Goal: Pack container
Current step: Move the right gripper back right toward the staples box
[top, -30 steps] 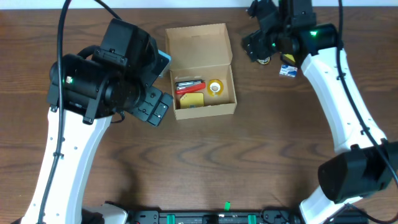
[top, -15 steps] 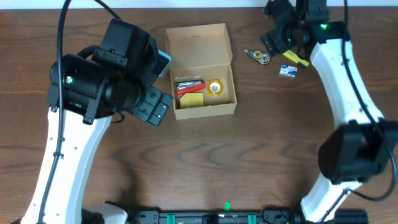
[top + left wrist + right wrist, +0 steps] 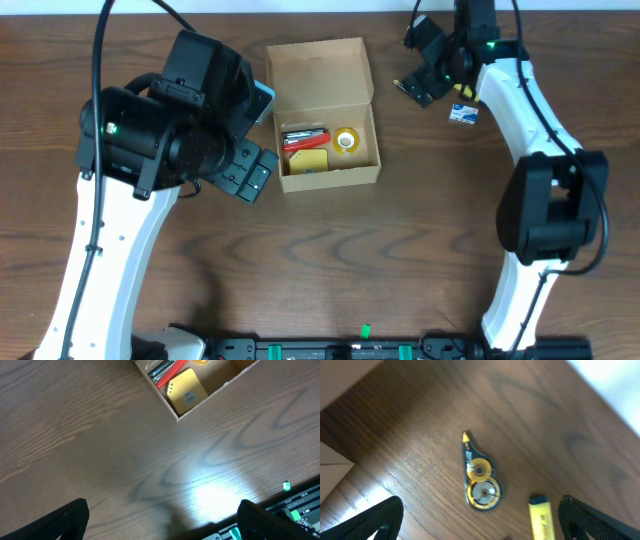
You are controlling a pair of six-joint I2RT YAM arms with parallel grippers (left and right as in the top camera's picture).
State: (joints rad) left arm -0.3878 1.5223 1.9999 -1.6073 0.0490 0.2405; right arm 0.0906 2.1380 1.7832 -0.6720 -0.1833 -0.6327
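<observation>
The container (image 3: 320, 68) sits open and partly filled at the far middle of the table (image 3: 330, 260); your left gripper (image 3: 162, 510) hangs wide and empty just to its left; your right gripper (image 3: 481, 516), jaws spread wide with nothing held, hovers over the correction-tape dispenser (image 3: 479, 477) lying to the container's right; the dispenser's long axis crosses the finger line, so a straight descent looks right to me.

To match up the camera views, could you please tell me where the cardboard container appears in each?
Overhead: the container, upper middle, lid open.
Left wrist: its corner at the top edge, right of centre.
Right wrist: a tan sliver at the left edge, possibly it.
Landmark: the yellow pad inside, visible overhead and from the left wrist.
</observation>
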